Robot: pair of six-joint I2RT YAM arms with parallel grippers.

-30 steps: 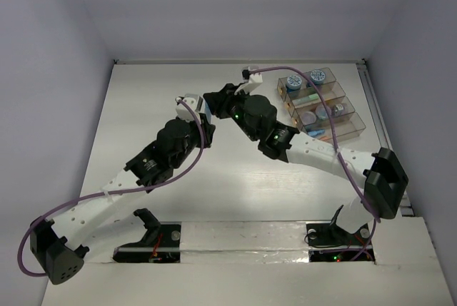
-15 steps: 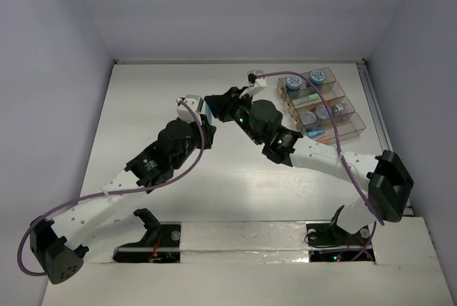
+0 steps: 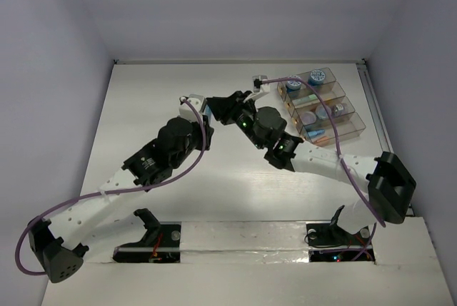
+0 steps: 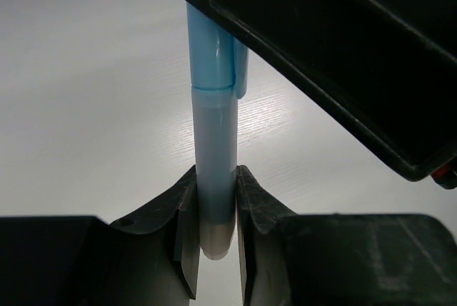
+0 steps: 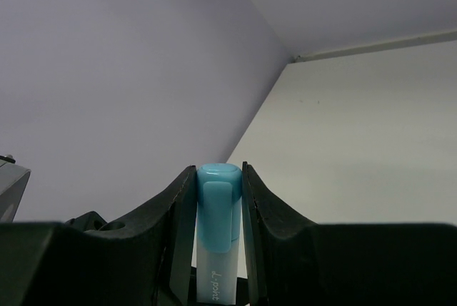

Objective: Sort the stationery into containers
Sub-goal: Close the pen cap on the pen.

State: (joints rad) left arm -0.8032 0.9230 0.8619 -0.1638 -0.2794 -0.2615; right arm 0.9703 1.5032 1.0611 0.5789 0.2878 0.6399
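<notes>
Pinching the light-blue stick [image 4: 214,128] with the left gripper [image 4: 216,210], both fingers [image 4: 184,220] pressing flat against the pale, rounded end of the barrel. Closing on the opposite end with the right gripper [image 5: 218,195], jaws squeezing the darker blue cap and its clip from either side (part of a printed word showing on the barrel just below the cap). Holding the stick between both grippers at once, one end in each, above the table [image 3: 143,106]. Meeting near the middle of the table in the top view, the left gripper pointing in from the left and the right gripper from the right, almost touching, with only a sliver of blue showing between them. Looming over the capped half of the stick in the left wrist view, the black body of the right gripper.

Sitting well apart from the held stick, at the far right of the table, the containers [image 3: 355,126]: four clear bins stepped in a row. Lying in the farthest bin, two blue rolls [image 3: 293,85]. Resting in the next bin nearer, a light-blue and green stick [image 3: 308,98]. Standing in the third, the grey-lidded jars [image 3: 309,117]. Lying in the nearest, thin orange and blue sticks [image 3: 318,135].
</notes>
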